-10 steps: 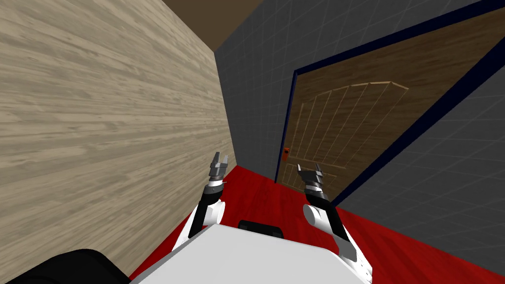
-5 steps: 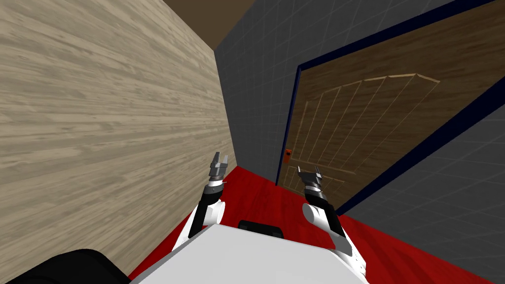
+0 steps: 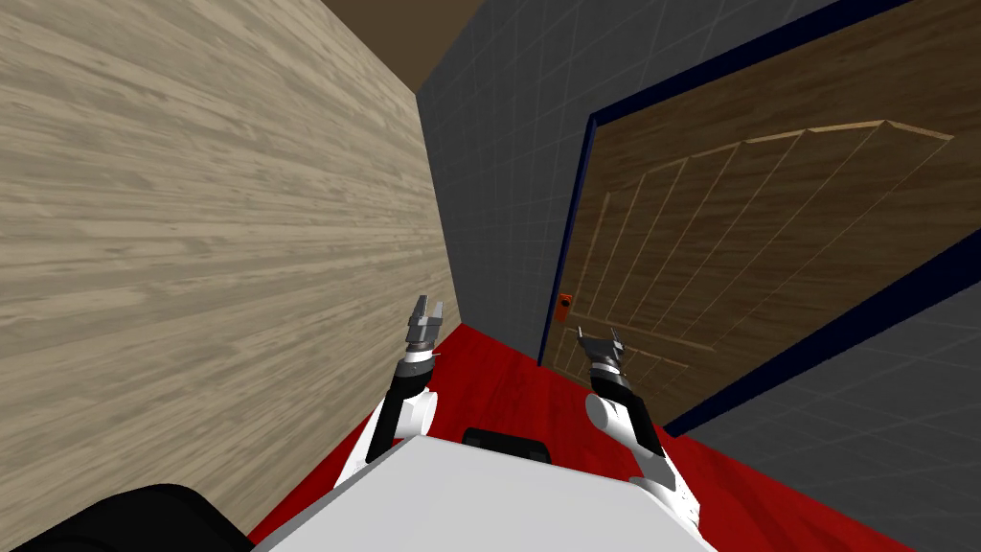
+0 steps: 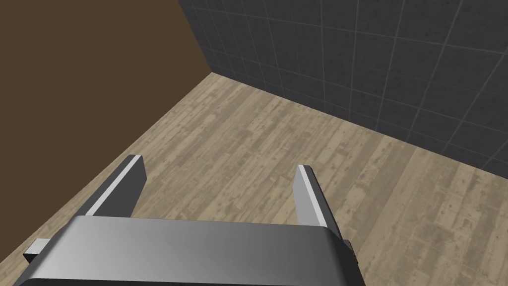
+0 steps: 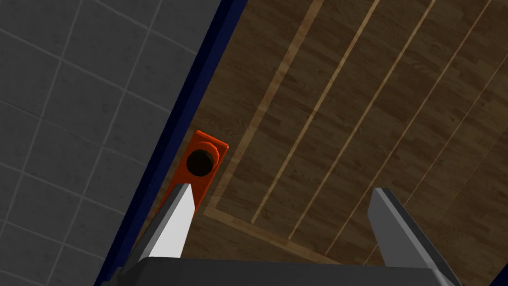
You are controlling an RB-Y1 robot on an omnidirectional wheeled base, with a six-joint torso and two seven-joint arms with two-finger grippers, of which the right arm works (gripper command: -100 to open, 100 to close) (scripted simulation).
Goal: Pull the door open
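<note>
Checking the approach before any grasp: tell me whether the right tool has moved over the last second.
Yes. The right tool has edged left toward the orange handle plate; the gap between them is narrower than before.

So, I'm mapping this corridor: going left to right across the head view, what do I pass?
Wood-grain wall → left gripper → grey tiled wall → dark blue door frame → orange handle plate → right gripper.
</note>
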